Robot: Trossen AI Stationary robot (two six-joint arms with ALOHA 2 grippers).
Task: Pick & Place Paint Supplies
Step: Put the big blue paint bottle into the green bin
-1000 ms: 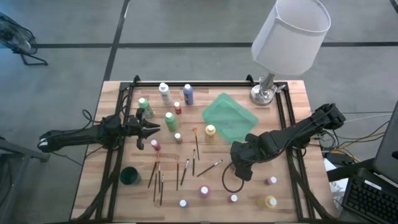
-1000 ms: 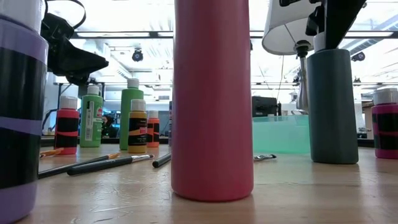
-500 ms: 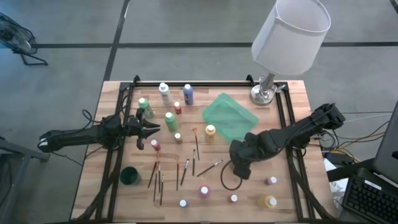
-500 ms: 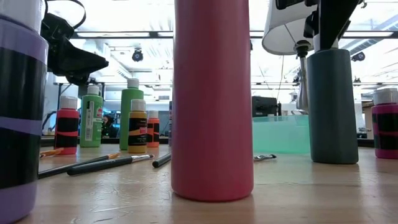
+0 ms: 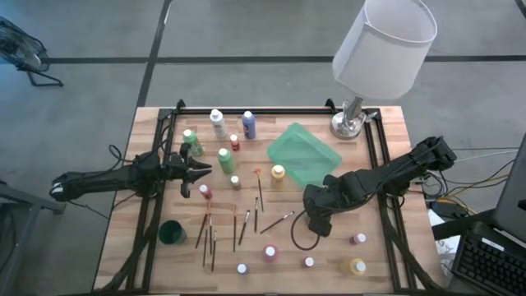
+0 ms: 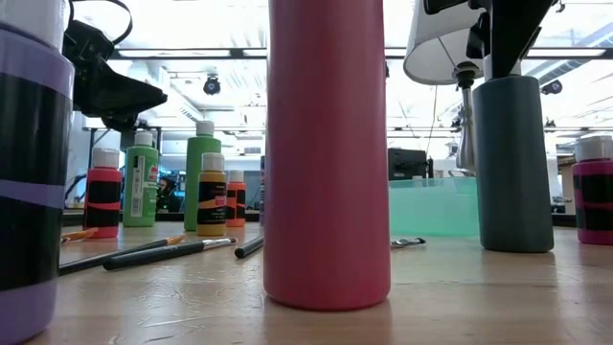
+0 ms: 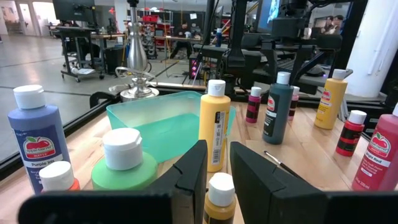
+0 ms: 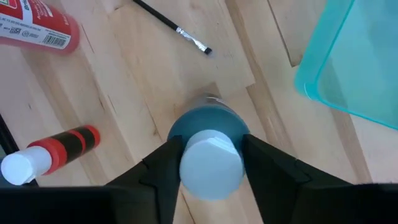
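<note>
Right gripper straddling white cap of grey bottle, fingers apparently touching it, firm pinch unconfirmed. Advise centring, squeezing evenly, lifting straight, avoiding tray alongside.

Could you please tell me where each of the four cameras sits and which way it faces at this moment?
High: overhead, looking down at a slant on the table; both arms show.
Low: at tabletop height, looking level past the pink bottle; arm parts hang from above.
Left wrist: on the left gripper, looking across at the green tray.
Right wrist: above the right gripper, looking down at the grey bottle between its jaws.
All four share the tray.
</note>
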